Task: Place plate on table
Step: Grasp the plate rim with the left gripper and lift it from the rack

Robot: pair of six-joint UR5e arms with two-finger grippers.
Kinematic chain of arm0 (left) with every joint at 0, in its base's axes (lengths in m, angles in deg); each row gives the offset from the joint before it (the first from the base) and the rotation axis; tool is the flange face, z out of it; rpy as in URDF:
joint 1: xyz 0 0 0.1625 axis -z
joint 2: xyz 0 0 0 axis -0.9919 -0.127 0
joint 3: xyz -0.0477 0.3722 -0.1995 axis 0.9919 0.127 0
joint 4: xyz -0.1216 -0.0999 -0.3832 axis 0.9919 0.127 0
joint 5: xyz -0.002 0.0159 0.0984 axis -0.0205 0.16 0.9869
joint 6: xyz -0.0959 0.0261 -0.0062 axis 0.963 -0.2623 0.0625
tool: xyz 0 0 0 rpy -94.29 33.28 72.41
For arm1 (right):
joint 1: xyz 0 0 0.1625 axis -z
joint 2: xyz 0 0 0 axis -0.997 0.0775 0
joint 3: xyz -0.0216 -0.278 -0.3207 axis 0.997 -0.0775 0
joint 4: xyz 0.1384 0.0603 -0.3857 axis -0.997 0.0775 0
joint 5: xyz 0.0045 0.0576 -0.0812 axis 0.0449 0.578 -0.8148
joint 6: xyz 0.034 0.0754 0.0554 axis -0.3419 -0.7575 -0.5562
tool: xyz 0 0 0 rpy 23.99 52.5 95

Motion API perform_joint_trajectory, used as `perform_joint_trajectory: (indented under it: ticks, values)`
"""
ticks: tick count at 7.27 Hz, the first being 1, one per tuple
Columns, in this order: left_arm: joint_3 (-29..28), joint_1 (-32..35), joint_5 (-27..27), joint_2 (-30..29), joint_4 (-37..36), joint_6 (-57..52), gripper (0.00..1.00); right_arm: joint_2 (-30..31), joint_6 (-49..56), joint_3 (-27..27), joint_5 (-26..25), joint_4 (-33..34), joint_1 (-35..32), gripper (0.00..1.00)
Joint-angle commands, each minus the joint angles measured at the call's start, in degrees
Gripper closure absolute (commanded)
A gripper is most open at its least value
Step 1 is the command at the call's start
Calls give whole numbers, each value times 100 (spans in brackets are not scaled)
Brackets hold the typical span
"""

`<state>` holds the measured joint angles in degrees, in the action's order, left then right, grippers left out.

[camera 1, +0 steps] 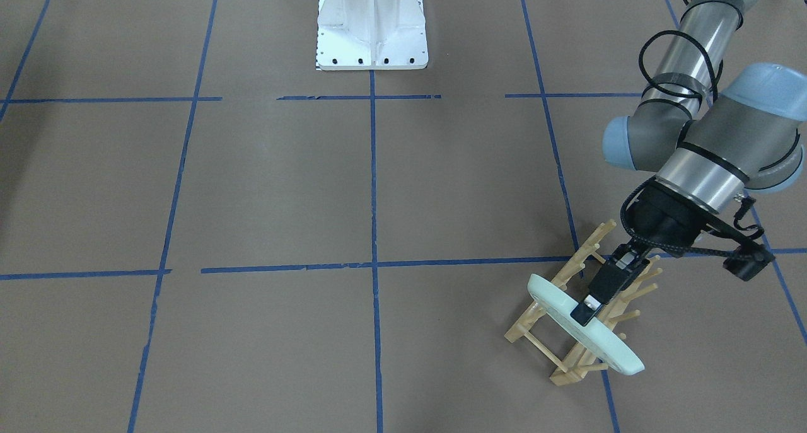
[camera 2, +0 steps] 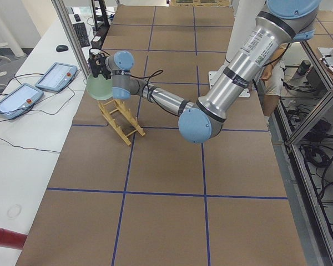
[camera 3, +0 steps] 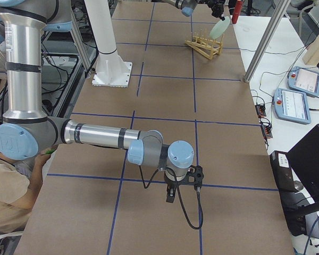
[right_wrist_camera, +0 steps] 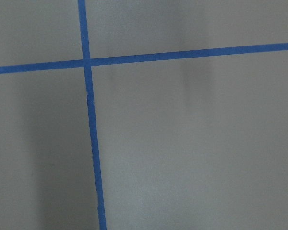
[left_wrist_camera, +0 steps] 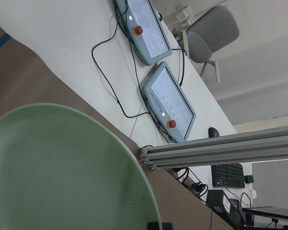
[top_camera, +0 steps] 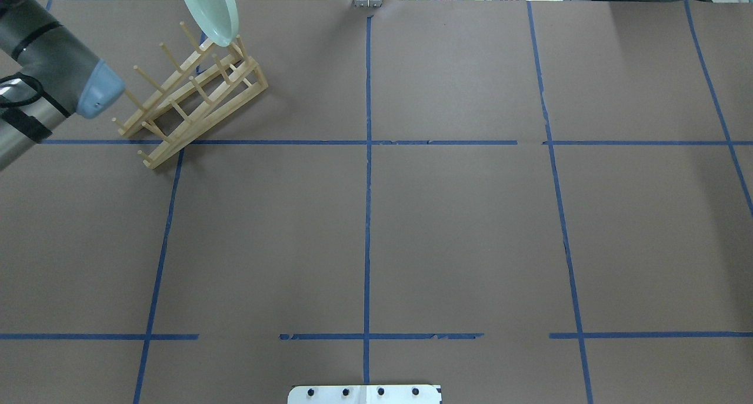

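1. The table (camera 1: 284, 187): brown matte surface, divided into large squares by blue tape. It carries the white robot base (camera 1: 372, 26) at the robot's edge and the wooden rack in the far corner on the robot's left.
2. Left arm (camera 1: 706, 124): reaches over that far left corner, with the wrist angled down toward the rack.
3. Right arm (camera 3: 95, 137): stretched over the table at the robot's right end, well apart from the rack and the plate. Its wrist camera shows only table surface and a tape crossing.
4. Wooden rack (top_camera: 200, 101): light peg rack standing on the table and set diagonally across a tape line. No plate sits between its pegs.
5. The plate (camera 1: 621, 356): pale mint green. It is held on edge and tilted over the rack's end farthest from the robot, and it is not on the table. Whether its lower rim touches the peg tops cannot be told. In the left wrist view it fills the lower left of the picture.
6. Left gripper (camera 1: 586, 311): pinching the plate by the rim, with one dark finger (camera 1: 599, 291) lying across the plate's face.
7. Right gripper (camera 3: 170, 195): points down well above the table. It shows only in the side view, so I cannot tell whether its jaws are spread or pressed together.
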<state>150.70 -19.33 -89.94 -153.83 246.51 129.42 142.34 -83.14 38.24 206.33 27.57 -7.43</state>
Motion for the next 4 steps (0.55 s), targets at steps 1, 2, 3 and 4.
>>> perform_joint_trajectory:
  ticks: [1,2,3,4]
  values:
    - [567,264,-133,5,-185,74,100,-1,0,0,0,0,0,0]
    - [1136,55,-230,23,-1048,101,100,-1,0,0,0,0,0,0]
    - [1794,-478,-231,-29,-2571,110,100,-1,0,0,0,0,0,0]
    - [2149,-831,-205,-160,-3726,119,100,-1,0,0,0,0,0,0]
